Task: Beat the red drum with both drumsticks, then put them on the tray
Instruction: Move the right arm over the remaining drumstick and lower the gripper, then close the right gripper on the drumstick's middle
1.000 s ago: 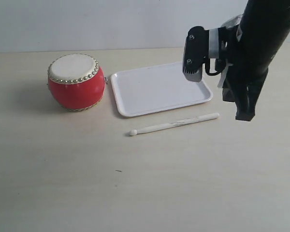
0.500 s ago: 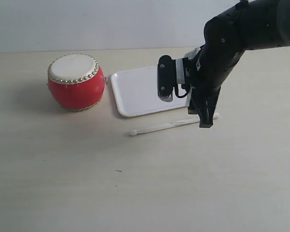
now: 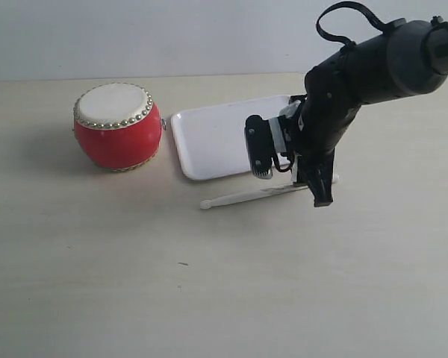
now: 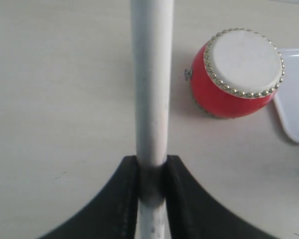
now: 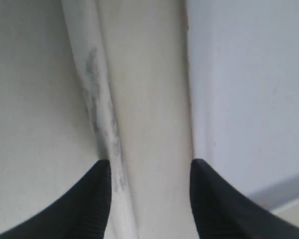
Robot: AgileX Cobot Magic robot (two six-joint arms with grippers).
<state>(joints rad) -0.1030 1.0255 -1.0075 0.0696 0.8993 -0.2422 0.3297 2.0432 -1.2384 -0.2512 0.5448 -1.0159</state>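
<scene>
Drum point(image 3: 118, 127), red, sits on counter point(image 3: 209, 291); white tray point(image 3: 209, 138) just beside it. One drumstick point(image 3: 243, 196) lies flat on counter alongside tray. Right claw point(image 5: 149, 169) low over its butt end, jaws spread astride it. Left claw point(image 4: 152, 172) pinches other drumstick point(image 4: 152, 74).

Left hand point(image 4: 152, 172) clamping drumstick point(image 4: 151, 74), red drum point(image 4: 236, 74) beyond
</scene>
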